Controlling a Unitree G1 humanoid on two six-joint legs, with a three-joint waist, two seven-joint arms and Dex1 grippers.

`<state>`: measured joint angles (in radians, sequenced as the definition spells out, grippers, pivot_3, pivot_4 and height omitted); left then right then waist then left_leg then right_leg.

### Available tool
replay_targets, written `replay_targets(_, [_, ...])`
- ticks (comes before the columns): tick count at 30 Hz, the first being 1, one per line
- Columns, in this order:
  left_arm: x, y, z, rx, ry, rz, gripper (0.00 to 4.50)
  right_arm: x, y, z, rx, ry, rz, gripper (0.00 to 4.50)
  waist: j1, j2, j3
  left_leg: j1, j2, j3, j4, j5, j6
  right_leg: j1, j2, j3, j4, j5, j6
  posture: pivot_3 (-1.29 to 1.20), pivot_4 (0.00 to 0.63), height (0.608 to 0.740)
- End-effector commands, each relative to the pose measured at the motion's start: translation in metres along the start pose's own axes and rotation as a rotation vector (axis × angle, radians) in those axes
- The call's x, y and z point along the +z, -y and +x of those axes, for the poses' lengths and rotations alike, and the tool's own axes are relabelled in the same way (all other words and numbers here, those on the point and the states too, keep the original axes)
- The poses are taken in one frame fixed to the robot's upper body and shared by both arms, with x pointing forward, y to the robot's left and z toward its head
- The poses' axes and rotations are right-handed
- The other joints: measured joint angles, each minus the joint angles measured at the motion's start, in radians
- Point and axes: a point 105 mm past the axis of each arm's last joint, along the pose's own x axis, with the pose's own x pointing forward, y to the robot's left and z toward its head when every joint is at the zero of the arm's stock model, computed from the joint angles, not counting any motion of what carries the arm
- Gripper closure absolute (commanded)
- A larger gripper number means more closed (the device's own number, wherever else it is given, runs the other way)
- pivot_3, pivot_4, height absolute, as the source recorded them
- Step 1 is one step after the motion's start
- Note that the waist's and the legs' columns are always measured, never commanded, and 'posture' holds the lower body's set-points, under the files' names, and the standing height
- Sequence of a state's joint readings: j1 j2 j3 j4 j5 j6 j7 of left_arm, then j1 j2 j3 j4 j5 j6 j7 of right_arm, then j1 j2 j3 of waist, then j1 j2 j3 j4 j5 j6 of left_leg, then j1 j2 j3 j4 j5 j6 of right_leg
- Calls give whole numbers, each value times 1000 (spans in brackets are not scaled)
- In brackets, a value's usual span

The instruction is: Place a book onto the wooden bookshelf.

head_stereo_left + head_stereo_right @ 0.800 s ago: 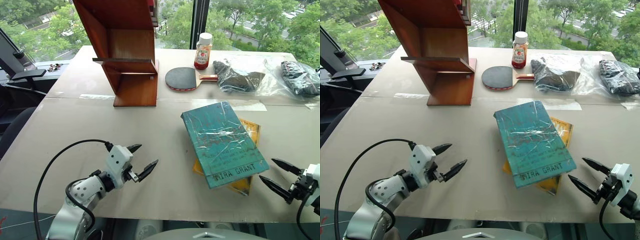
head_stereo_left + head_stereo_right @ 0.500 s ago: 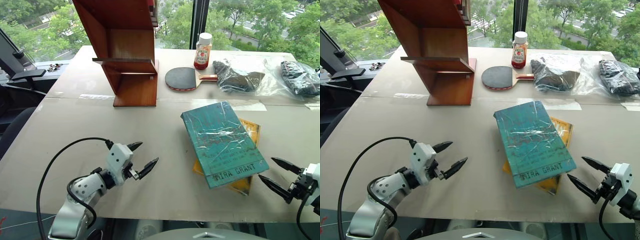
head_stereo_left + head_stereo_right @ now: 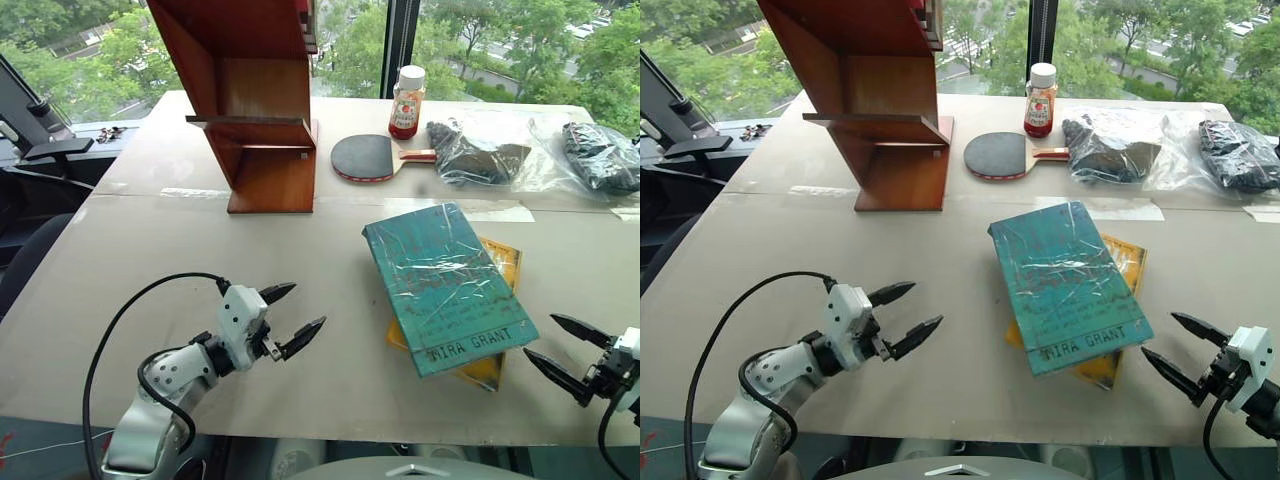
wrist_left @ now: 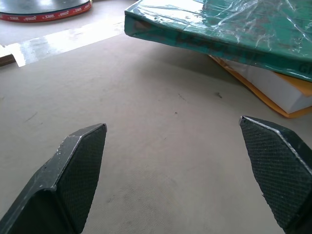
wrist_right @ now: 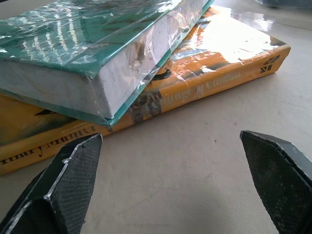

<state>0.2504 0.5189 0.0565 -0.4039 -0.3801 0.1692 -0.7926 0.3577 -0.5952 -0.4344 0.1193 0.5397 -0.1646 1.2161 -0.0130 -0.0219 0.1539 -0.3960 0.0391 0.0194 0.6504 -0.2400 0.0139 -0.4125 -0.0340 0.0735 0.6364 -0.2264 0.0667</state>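
Note:
The teal-green book (image 3: 445,285) in clear wrap lies flat on the table, stacked on a yellow book (image 3: 497,262), right of centre. The wooden bookshelf (image 3: 250,100) stands at the back left. My left gripper (image 3: 300,315) hovers open over the near left of the table, well left of the book, pointing toward it. My right gripper (image 3: 562,347) is open at the near right, just right of the stack's near corner, apart from it. The left wrist view shows the book's spine (image 4: 219,39) ahead; the right wrist view shows both books' edges (image 5: 122,73).
A black table-tennis paddle (image 3: 365,157), a red-labelled bottle (image 3: 405,102) and two plastic bags of dark items (image 3: 480,150) lie along the back right. A chair (image 3: 45,150) stands beyond the table's left edge. Bare tabletop (image 3: 200,250) lies between shelf and grippers.
My left gripper has shifted slightly to the right, toward the book. My right gripper has barely moved. The books stay put.

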Motion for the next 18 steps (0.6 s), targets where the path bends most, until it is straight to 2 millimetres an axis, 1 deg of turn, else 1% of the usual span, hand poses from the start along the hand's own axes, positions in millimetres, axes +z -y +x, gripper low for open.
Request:
replay_targets(1, [5, 0, 1, -19, 23, -2, 16, 15, 4, -6, -12, 24, -55, 0, 0, 0, 0, 0, 0, 0, 0, 0, 0, 0, 0, 0, 0, 0, 0, 0, 150, 740])
replay_targets(6, [5, 0, 6, -26, 25, -44, 16, 23, 2, -9, -20, 34, -69, 0, 0, 0, 0, 0, 0, 0, 0, 0, 0, 0, 0, 0, 0, 0, 0, 0, 150, 740])
replay_targets(9, [7, 2, 15, -47, 27, -170, 16, 38, -3, -16, -25, 52, -80, 0, 2, 1, 0, 0, 0, 0, 0, 0, 0, 0, 0, 0, 0, 0, 0, 0, 150, 740])
replay_targets(12, [15, 8, 25, -96, 28, -339, 16, 55, -16, -27, 4, 48, -88, 0, 6, 1, 0, -1, 0, -1, 0, 0, 0, 0, 0, 0, 1, 0, 0, 0, 150, 740])
replay_targets(14, [20, 17, 30, -167, 3, -436, 16, 68, -28, -33, 35, 39, -85, 0, 4, 1, 0, -1, 0, -1, 0, 0, 0, 0, 0, 0, 1, 0, 0, 0, 150, 740])
replay_targets(17, [30, 26, 41, -246, -29, -527, 16, 85, -43, -36, 79, 24, -79, 0, 1, 0, -1, 0, 0, -2, 1, 0, 0, 0, 1, -1, 1, 0, 0, 0, 150, 740])
replay_targets(18, [32, 26, 46, -256, -50, -522, 16, 90, -46, -37, 90, 22, -77, 0, 0, 0, -1, 0, 0, -2, 1, 0, 0, 0, 1, -1, 1, 0, 0, 0, 150, 740])
